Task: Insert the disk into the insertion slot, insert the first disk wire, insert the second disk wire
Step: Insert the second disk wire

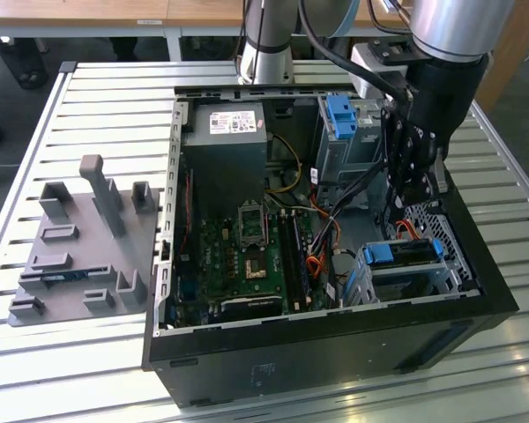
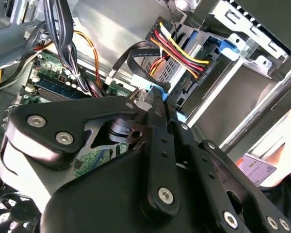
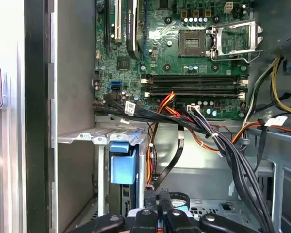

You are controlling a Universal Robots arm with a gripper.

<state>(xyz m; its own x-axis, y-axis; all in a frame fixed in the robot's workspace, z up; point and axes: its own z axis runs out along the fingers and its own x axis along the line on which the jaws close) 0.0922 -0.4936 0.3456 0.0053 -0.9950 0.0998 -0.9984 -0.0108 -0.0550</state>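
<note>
The disk (image 1: 404,253), in its bright blue carrier, sits inside the low silver insertion slot (image 1: 441,280) at the case's front corner, on the exterior view's right. In the second wrist view a black plug with red, yellow and black wires (image 2: 202,72) sits against the disk's (image 2: 177,65) rear. My gripper (image 1: 414,198) hangs just behind the slot, inside the case. Its black fingers (image 2: 157,126) are closing on the blue connector (image 2: 157,90) of a flat black wire (image 2: 136,53). That flat black wire (image 3: 172,162) runs down to my gripper (image 3: 156,196), beside the blue carrier (image 3: 123,167).
A taller grey cage with a blue latch (image 1: 339,115) stands at the back. The motherboard (image 1: 247,256) and power supply (image 1: 225,145) take up the case's middle and back. A bundle of black cables (image 3: 233,155) crosses near the fingers. A grey fixture plate (image 1: 79,256) lies outside the case.
</note>
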